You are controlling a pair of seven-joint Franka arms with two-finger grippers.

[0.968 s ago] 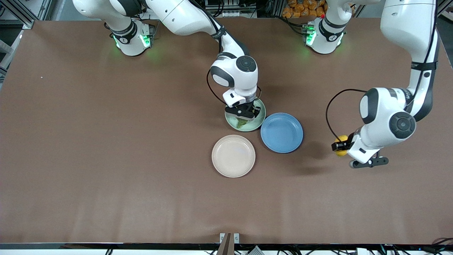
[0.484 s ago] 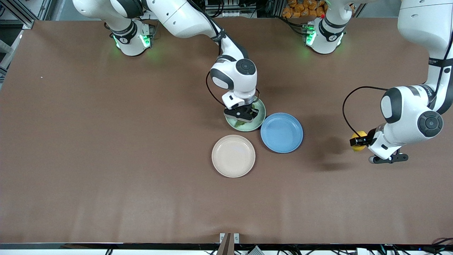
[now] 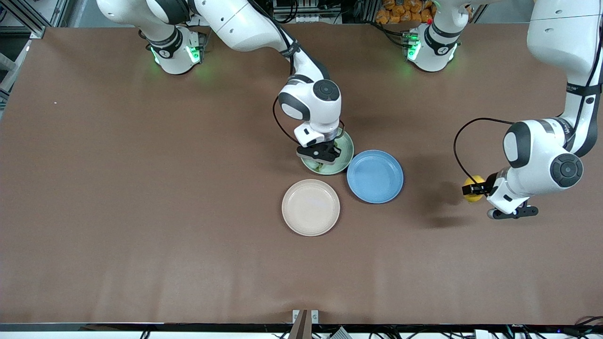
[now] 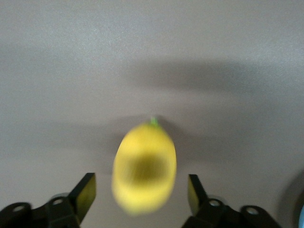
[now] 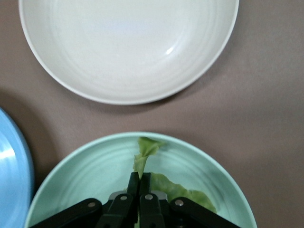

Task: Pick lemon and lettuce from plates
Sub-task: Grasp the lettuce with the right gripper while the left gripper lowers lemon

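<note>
The yellow lemon sits blurred between my left gripper's spread fingers, with a gap on each side. In the front view this gripper and lemon are over bare table toward the left arm's end, past the blue plate. My right gripper is shut on the green lettuce leaf, low in the mint plate. In the front view that gripper hides most of the lettuce on the mint plate. The beige plate is empty.
A blue plate lies beside the mint plate, touching it, toward the left arm's end. The beige plate and the blue plate's edge also show in the right wrist view. Brown table surrounds the plates.
My left gripper has moved with the lemon away from the plates toward the left arm's end of the table. My right gripper has stayed low over the mint plate, shifting only slightly.
</note>
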